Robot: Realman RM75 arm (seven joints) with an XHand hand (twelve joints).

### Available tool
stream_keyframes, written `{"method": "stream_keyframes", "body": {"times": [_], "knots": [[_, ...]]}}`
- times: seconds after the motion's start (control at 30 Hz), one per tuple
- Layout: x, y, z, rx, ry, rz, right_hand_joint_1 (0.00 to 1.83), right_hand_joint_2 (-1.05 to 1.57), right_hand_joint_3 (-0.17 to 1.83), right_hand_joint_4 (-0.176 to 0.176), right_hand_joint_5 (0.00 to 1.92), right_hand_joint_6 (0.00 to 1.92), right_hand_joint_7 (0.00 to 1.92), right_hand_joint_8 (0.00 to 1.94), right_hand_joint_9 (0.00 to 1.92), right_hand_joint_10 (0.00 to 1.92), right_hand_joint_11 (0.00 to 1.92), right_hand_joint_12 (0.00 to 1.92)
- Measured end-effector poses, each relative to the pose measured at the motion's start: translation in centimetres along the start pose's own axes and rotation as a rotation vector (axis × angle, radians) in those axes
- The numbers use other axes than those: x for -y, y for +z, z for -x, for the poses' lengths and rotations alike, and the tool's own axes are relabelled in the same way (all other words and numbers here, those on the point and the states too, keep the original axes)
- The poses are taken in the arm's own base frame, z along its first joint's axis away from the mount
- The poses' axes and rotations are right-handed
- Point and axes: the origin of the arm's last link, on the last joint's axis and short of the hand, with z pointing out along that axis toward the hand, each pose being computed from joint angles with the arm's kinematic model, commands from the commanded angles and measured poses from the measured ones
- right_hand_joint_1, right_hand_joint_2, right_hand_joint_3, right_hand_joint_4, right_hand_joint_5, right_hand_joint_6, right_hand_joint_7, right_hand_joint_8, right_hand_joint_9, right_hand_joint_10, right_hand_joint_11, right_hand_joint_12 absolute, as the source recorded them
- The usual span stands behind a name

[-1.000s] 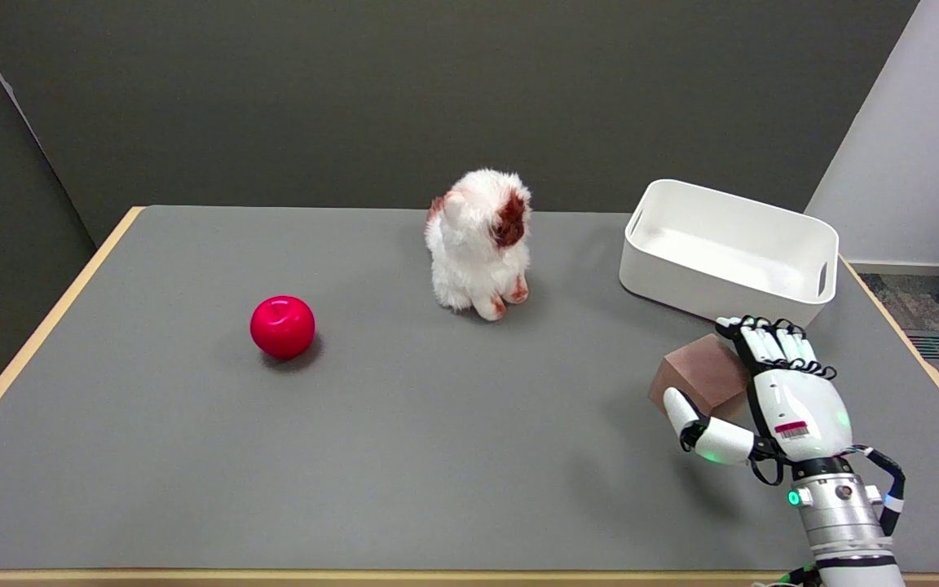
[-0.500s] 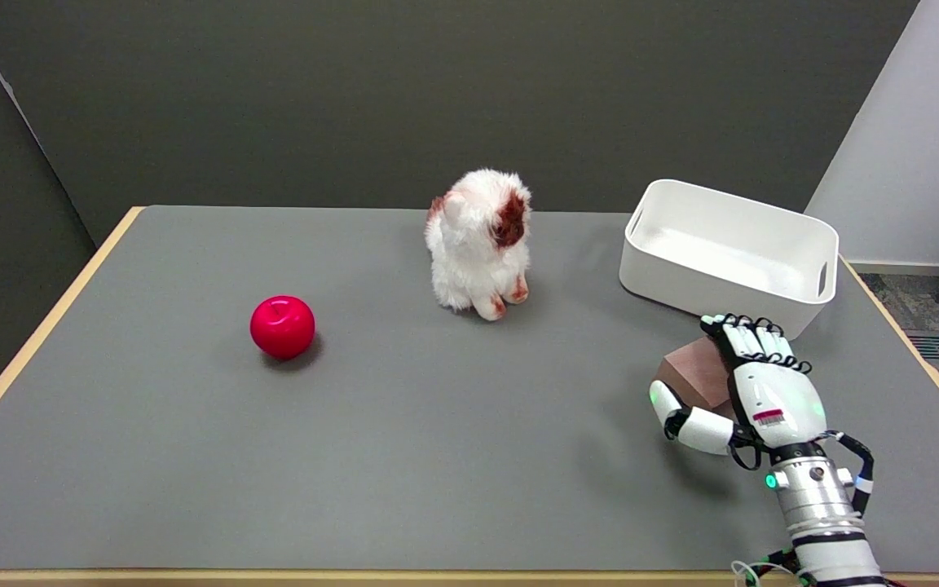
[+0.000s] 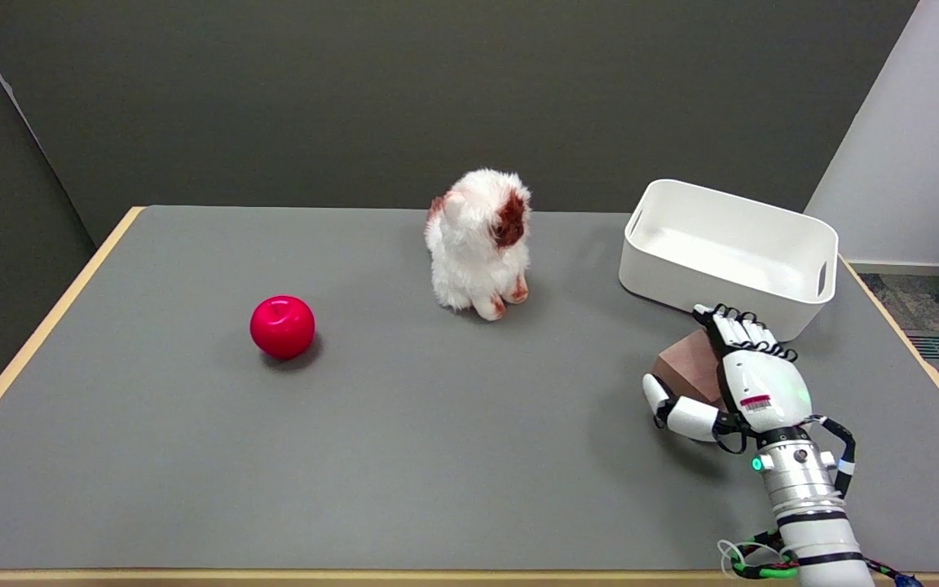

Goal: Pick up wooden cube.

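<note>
The wooden cube, brown and block-shaped, sits on the grey table at the right, just in front of the white bin. My right hand reaches in from the lower right and cups it. The fingers lie along the cube's right and back side and hide that part. The thumb is spread out at the cube's front-left corner. The cube still rests on the table between thumb and fingers, and no firm hold on it shows.
A white bin stands right behind the cube and hand. A white and brown plush toy sits at the table's middle back. A red apple lies to the left. The table's right edge is close.
My right hand has moved forward and left over the cube, covering more of its right side, and the thumb has come in to the front-left corner. The cube has stayed put.
</note>
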Motion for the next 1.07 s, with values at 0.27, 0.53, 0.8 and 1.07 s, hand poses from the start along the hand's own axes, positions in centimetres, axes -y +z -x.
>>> {"method": "stream_keyframes", "body": {"times": [0.27, 0.53, 0.8, 1.07], "knots": [[0.2, 0.6, -0.1, -0.024, 0.004, 0.007, 1.35, 1.25, 0.05, -0.165, 0.45, 1.49, 0.79, 1.46, 0.64, 1.53, 0.92, 1.92], [0.4, 1.0, -0.4, -0.054, 0.008, 0.01, 1.33, 1.22, 0.11, -0.176, 0.48, 1.56, 0.79, 1.41, 0.71, 1.54, 0.91, 1.92], [1.7, 2.2, -2.2, -0.131, 0.022, -0.045, 1.33, 1.22, 0.1, -0.176, 0.46, 1.54, 0.75, 1.42, 0.75, 1.58, 0.92, 1.92], [4.1, 4.9, -6.4, -0.283, 0.027, -0.167, 1.33, 1.21, 0.14, -0.176, 0.45, 1.56, 0.74, 1.43, 0.74, 1.6, 0.93, 1.92]]}}
